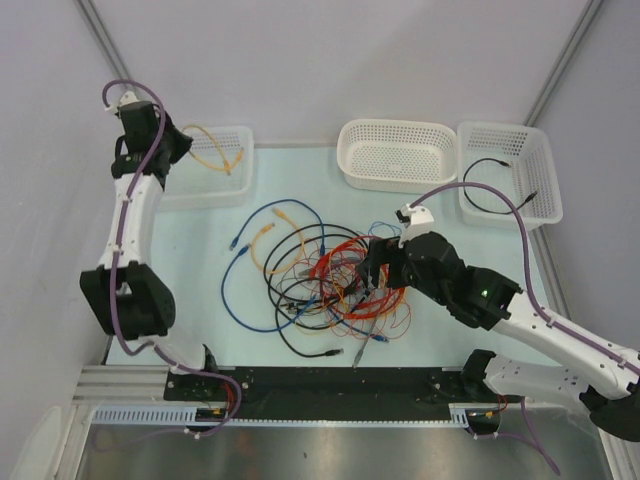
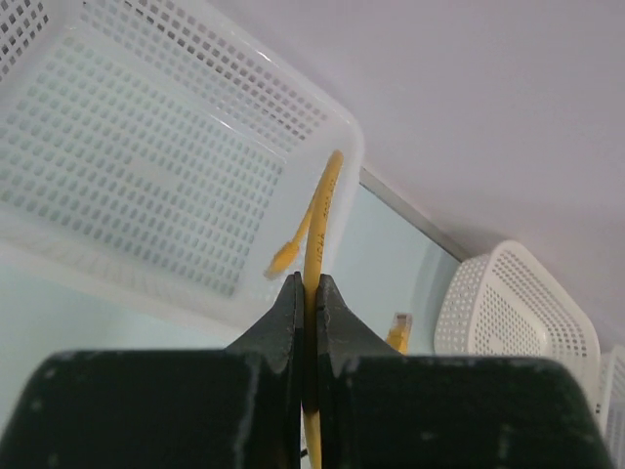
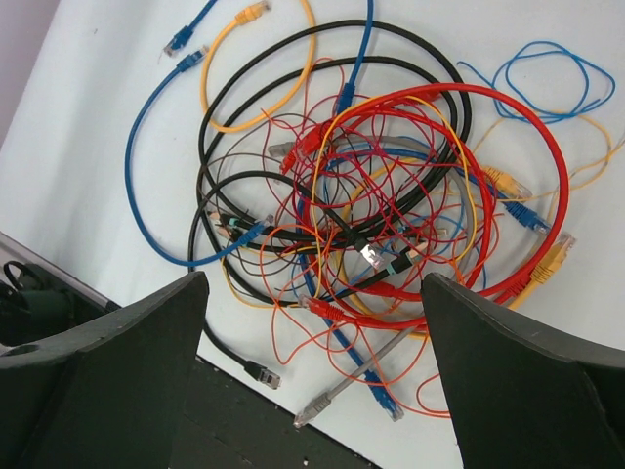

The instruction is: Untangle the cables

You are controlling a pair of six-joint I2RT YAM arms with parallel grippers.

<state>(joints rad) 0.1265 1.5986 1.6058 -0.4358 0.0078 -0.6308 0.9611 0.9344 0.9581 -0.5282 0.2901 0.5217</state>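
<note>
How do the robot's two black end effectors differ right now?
The left black end effector is shut on a thin yellow cable; the right black end effector is open, holding nothing. The left one is by a white perforated plastic basket; the right one hangs above the tangled multicoloured cables. Both are black with two fingers.

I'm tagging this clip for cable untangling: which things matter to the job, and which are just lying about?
Job: tangled cables; yellow cable, pinched in the left gripper; right gripper, open above the tangle; left basket.
Lying about: middle basket; right basket; table.
</note>
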